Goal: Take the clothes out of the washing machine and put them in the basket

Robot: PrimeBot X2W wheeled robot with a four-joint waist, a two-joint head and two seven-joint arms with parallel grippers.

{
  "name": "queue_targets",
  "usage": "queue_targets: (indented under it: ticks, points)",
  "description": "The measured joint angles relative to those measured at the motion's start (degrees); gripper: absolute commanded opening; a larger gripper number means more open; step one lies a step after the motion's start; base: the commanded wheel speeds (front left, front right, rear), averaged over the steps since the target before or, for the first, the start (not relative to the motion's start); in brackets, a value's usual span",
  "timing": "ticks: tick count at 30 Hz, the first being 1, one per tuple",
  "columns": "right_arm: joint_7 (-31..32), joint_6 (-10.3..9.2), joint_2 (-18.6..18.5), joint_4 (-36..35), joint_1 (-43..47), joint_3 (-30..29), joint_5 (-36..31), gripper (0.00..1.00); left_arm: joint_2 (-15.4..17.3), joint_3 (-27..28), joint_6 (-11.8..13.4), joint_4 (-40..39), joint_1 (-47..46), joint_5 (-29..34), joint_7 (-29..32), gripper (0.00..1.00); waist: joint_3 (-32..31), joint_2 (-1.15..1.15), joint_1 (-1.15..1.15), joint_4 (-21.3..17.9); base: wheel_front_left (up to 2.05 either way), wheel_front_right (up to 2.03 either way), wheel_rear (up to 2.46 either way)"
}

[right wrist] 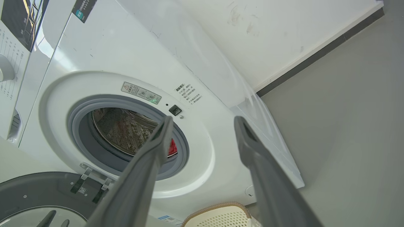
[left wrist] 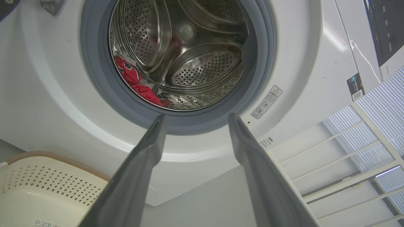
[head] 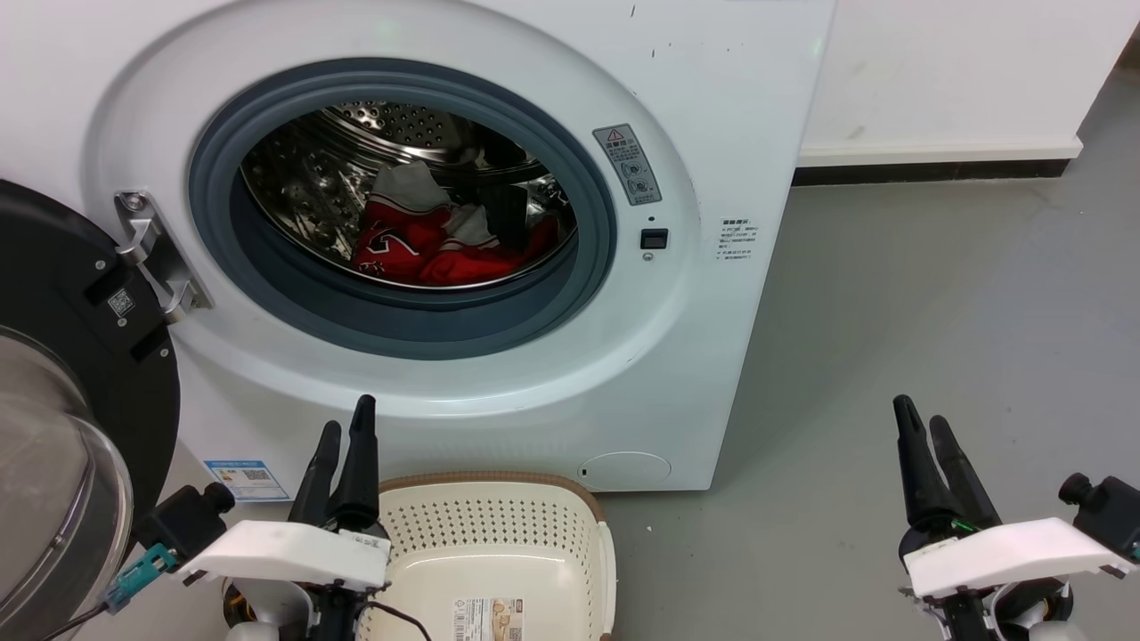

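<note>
Clothes (head: 427, 245) in washing machine (head: 730, 107), well apart from left pincer (head: 348, 415), right pincer (head: 918, 410); both released, empty.

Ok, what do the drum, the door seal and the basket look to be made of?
The drum: polished steel by the look, mirror-bright and perforated. The door seal: matte grey ring, probably rubber, though the look alone does not settle it. The basket: smooth cream plastic with rows of punched holes; its brown rim has a woven-looking texture, material unclear.
</note>
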Motion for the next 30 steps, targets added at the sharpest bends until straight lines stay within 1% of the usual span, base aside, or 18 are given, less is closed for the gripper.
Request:
queue_targets:
  ticks: [15,30]
  points:
    - [-2.4,0.00,0.0,-0.3,0.9,0.7,-13.5,1.00,0.0,-1.1,0.0,-0.4,0.0,13.0,-2.5,1.00,-0.1,0.00,0.00,0.4,0.00,0.00,0.00]
    - [-3.0,0.00,0.0,-1.4,1.0,0.9,-24.0,1.00,0.0,-1.6,0.3,-0.3,0.0,23.2,-4.7,1.00,-0.2,0.00,0.00,0.4,0.00,0.00,0.00]
